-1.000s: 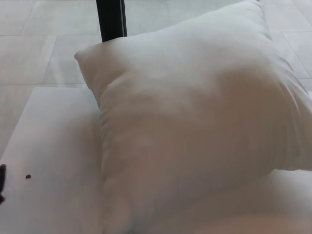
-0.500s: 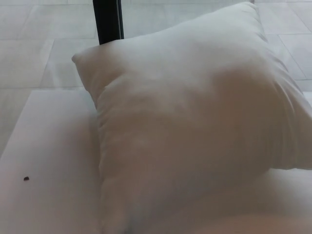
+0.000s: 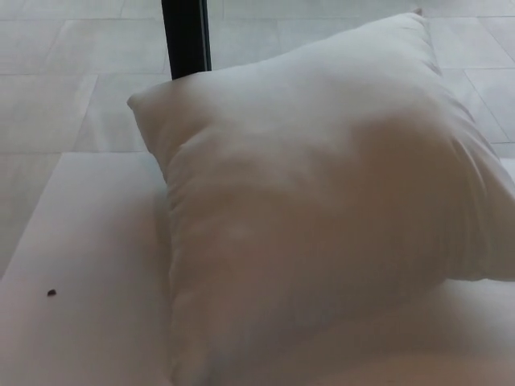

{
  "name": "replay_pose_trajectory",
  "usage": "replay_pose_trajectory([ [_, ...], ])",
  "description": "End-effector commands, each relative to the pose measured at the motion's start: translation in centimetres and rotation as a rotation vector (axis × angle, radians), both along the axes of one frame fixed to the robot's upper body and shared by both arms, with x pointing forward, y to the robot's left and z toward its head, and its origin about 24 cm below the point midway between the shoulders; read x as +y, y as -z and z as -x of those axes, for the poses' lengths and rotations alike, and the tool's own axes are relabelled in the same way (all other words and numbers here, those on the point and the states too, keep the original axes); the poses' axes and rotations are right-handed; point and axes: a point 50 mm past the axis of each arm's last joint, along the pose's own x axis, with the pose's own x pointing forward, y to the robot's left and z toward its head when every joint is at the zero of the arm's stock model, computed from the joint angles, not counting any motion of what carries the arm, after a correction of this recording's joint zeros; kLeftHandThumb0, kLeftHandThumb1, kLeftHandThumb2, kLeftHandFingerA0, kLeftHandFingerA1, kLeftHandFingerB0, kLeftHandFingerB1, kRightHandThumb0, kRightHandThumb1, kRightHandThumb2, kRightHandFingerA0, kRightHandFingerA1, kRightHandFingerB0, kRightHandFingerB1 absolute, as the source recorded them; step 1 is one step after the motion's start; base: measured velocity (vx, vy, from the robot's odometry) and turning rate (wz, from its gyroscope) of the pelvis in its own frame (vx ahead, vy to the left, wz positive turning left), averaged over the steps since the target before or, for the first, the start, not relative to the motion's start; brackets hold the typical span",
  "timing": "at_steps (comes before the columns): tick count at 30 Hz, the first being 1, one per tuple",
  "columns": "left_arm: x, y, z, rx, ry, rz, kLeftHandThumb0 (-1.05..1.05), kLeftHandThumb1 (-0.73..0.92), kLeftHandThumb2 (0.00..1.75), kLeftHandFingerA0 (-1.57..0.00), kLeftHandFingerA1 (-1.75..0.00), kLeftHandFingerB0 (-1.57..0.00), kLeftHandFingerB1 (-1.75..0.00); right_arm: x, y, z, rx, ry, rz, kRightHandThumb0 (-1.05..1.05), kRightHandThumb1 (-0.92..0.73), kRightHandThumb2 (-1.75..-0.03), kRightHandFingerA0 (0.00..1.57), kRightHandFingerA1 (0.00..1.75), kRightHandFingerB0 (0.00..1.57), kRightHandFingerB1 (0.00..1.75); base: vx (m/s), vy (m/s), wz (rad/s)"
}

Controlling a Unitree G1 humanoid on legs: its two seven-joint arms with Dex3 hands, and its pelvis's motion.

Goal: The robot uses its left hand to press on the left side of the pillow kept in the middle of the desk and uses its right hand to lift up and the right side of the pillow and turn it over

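Note:
A large white pillow [image 3: 322, 209] fills most of the head view. It stands tilted up on the white desk [image 3: 88, 265], its far corners raised toward the top right. Neither of my hands shows in this view; whatever is behind or under the pillow is hidden.
A black post [image 3: 187, 36] stands beyond the desk's far edge at upper left. Pale floor tiles [image 3: 56, 96] lie beyond the desk. A small dark speck [image 3: 51, 292] sits on the desk at the left.
The dark tip of a hand at the left edge one second ago has gone out of view. The whole picture has shifted slightly, so the camera moved; the pillow keeps its tilted pose.

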Motion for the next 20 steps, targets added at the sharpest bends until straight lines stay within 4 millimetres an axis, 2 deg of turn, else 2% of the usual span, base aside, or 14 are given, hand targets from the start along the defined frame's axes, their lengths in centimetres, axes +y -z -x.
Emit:
replay_pose_trajectory([
  [1, 1.3, -1.2, 0.8, 0.166, 0.144, -0.068, -0.73, 0.57, 0.58, -0.38, -0.56, -0.27, -0.36, -0.5, -0.5, 0.5, 0.126, -0.170, 0.134, -0.91, -0.80, -0.68, 0.91, 1.46, 0.08, 0.60, 0.00, 0.000, 0.00],
  [2, 1.5, -1.4, 0.6, 0.145, 0.127, -0.062, -0.71, 0.56, 0.57, -0.39, -0.53, -0.30, -0.35, -0.4, -0.4, -0.1, 0.110, -0.181, 0.133, -0.88, -0.78, -0.70, 0.89, 1.64, 0.10, 0.63, 0.00, 0.000, 0.00],
  [4, 1.6, -1.5, 0.5, 0.140, 0.134, -0.053, -0.72, 0.56, 0.58, -0.34, -0.52, -0.28, -0.36, -0.4, -0.4, -0.4, 0.099, -0.190, 0.135, -0.84, -0.78, -0.67, 0.97, 1.48, 0.17, 0.59, 0.00, 0.000, 0.00],
  [5, 1.7, -1.4, 0.0, 0.138, 0.150, -0.041, -0.78, 0.48, 0.84, -0.43, -0.66, -0.20, -0.44, -0.4, -0.5, -0.8, 0.098, -0.222, 0.136, -0.86, -0.79, -0.67, 0.96, 1.48, 0.15, 0.63, 0.00, 0.000, 0.00],
  [6, 1.8, -1.4, -0.4, 0.132, 0.152, -0.039, -0.78, 0.48, 0.84, -0.43, -0.66, -0.20, -0.44, -0.5, -0.6, -0.8, 0.099, -0.231, 0.138, -0.86, -0.79, -0.67, 0.96, 1.48, 0.15, 0.63, 0.00, 0.000, 0.00],
  [7, 1.7, -1.4, -0.5, 0.131, 0.154, -0.035, -0.72, 0.57, 0.58, -0.48, -0.66, -0.28, -0.35, -0.5, -0.7, -0.7, 0.099, -0.243, 0.144, -0.85, -0.79, -0.65, 0.96, 1.41, 0.18, 0.64, 0.00, 0.000, 0.00],
  [9, 1.8, -1.5, -0.9, 0.127, 0.165, -0.020, -0.73, 0.56, 0.57, -0.47, -0.65, -0.29, -0.36, -0.4, -0.9, -0.6, 0.115, -0.279, 0.154, -0.84, -0.79, -0.67, 0.93, 1.48, 0.18, 0.62, 0.00, 0.000, 0.00],
  [11, 2.0, -1.6, -1.4, 0.109, 0.171, -0.007, -0.72, 0.55, 0.57, -0.58, -1.00, -0.30, -0.40, -0.4, -0.8, -0.5, 0.116, -0.292, 0.149, -0.81, -0.77, -0.63, 0.89, 1.15, 0.33, 0.58, 0.00, 0.000, 0.00],
  [13, 2.3, -1.9, -2.3, 0.085, 0.170, -0.010, -0.72, 0.55, 0.57, -0.58, -1.00, -0.30, -0.40, -0.2, -0.6, -0.9, 0.097, -0.298, 0.141, -0.81, -0.77, -0.63, 0.89, 1.15, 0.33, 0.58, 0.00, 0.000, 0.00],
  [14, 2.3, -2.0, -2.5, 0.109, 0.200, -0.032, -0.72, 0.59, 0.58, -0.42, -0.65, -0.29, -0.40, -0.2, -0.4, -0.9, 0.126, -0.301, 0.142, -0.83, -0.78, -0.65, 0.95, 1.40, 0.23, 0.59, 0.00, 0.000, 0.00],
  [16, 2.4, -2.1, -2.8, 0.094, 0.196, -0.031, -0.70, 0.59, 0.58, -0.47, -0.71, -0.27, -0.40, -0.2, -0.2, -1.3, 0.112, -0.294, 0.143, -0.82, -0.76, -0.67, 0.97, 1.53, 0.22, 0.59, 0.00, 0.000, 0.00],
  [17, 2.5, -2.1, -2.9, 0.083, 0.187, -0.025, -0.72, 0.46, 0.86, -0.51, -0.74, -0.23, -0.50, -0.2, -0.2, -1.4, 0.088, -0.282, 0.141, -0.82, -0.74, -0.67, 1.02, 1.59, 0.23, 0.58, 0.00, 0.000, 0.00],
  [19, 2.5, -2.0, -2.9, 0.083, 0.189, -0.027, -0.73, 0.58, 0.58, -0.53, -0.80, -0.30, -0.39, -0.2, -0.4, -1.5, 0.084, -0.302, 0.144, -0.79, -0.76, -0.68, 0.97, 1.56, 0.22, 0.56, 0.00, 0.000, 0.00],
  [20, 2.5, -2.0, -2.9, 0.083, 0.189, -0.027, -0.73, 0.58, 0.58, -0.53, -0.80, -0.30, -0.39, -0.2, -0.4, -1.5, 0.084, -0.302, 0.144, -0.79, -0.76, -0.68, 0.97, 1.56, 0.22, 0.56, 0.00, 0.000, 0.00],
])
